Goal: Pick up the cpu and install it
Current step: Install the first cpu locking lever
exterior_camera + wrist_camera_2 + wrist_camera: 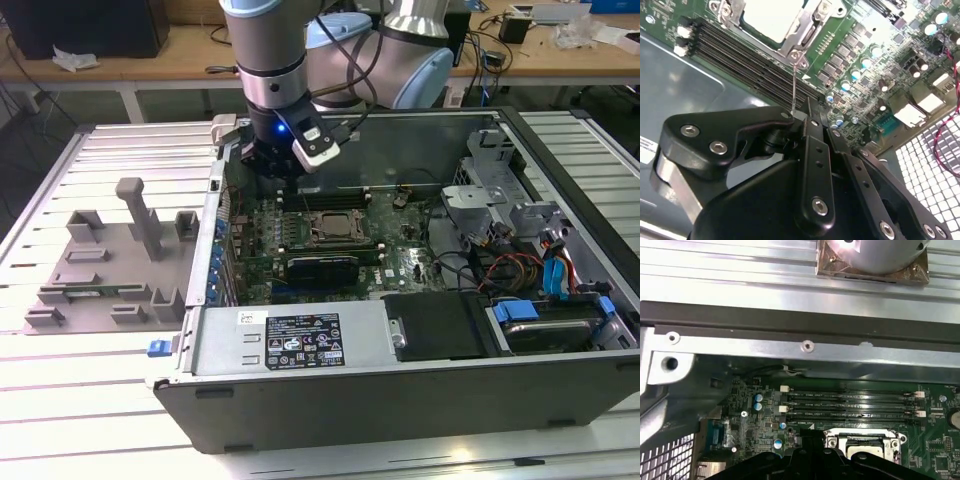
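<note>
Gripper (801,114) is down inside the open PC case (300,400), low over the motherboard (865,60). In the second wrist view the fingers (812,145) look pinched together, with no gap at the tips. A thin metal rod (795,85) runs from the tips to the CPU socket frame (807,32). It reads as the socket retention lever, with the fingertips at its free end. The pads don't clamp it, they just touch it at most.

The cpu (771,19) isn't in the fingers. It's the pale square plate lying flat inside the socket frame, just beyond the fingertips. So placement looks done. Being at the lever fits the lock-down part of the install, since the chip is only secured once the frame is clamped.

Memory slots (745,55) run just beside the lever, off to one side of the fingers. It's a tight spot, which explains closed fingers at the rod end rather than a wide grab. Grey parts tray (110,260) sits outside the case, well apart from the fingers.
</note>
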Robot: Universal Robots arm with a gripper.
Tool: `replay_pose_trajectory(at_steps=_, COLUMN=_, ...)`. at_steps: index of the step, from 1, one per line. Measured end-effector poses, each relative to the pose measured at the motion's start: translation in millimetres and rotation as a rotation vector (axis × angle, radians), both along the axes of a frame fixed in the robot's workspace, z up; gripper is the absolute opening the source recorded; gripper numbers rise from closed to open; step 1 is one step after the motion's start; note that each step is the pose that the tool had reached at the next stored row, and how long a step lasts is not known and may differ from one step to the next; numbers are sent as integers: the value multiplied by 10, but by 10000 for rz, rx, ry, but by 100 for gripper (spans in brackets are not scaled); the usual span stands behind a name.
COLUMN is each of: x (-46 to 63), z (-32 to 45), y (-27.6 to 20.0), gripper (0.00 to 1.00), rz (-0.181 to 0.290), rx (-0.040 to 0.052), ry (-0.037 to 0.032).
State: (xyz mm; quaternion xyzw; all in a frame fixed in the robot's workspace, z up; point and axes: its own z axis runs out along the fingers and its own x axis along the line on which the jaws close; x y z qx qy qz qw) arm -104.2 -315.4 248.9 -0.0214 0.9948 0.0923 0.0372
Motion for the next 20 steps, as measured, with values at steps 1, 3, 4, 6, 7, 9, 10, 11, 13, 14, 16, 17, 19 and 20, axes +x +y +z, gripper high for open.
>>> replay_pose_trajectory(at_steps=1, x=24, z=0, y=0, gripper=11, rz=0, rx=0, ry=9)
replay_pose_trajectory(at_steps=3, x=77, z=0, y=-2, gripper=11, rz=-2, rx=-1, ry=32)
replay_pose_trajectory(at_steps=4, x=113, z=0, y=-3, gripper=11, rz=-2, rx=-1, ry=46)
replay_pose_trajectory(at_steps=6, x=171, z=0, y=-5, gripper=11, rz=-4, rx=-1, ry=65)
replay_pose_trajectory(at_steps=7, x=196, z=0, y=-5, gripper=11, rz=-6, rx=-1, ry=71)
replay_pose_trajectory(at_steps=9, x=262, z=0, y=-7, gripper=11, rz=-10, rx=-7, ry=87)
replay_pose_trajectory(at_steps=10, x=277, z=0, y=-7, gripper=11, rz=-13, rx=-12, ry=90)
replay_pose_trajectory(at_steps=11, x=284, z=0, y=-7, gripper=11, rz=-16, rx=-18, ry=90)
replay_pose_trajectory(at_steps=13, x=284, z=0, y=-7, gripper=11, rz=-18, rx=-19, ry=91)
replay_pose_trajectory(at_steps=14, x=284, z=0, y=-7, gripper=11, rz=-17, rx=-19, ry=90)
replay_pose_trajectory(at_steps=16, x=284, z=0, y=-7, gripper=11, rz=-17, rx=-19, ry=90)
replay_pose_trajectory(at_steps=17, x=284, z=0, y=-7, gripper=11, rz=-17, rx=-19, ry=90)
replay_pose_trajectory(at_steps=19, x=286, z=-5, y=-6, gripper=11, rz=-18, rx=-32, ry=85)
replay_pose_trajectory(at_steps=20, x=285, z=-11, y=-6, gripper=11, rz=-22, rx=-65, ry=75)
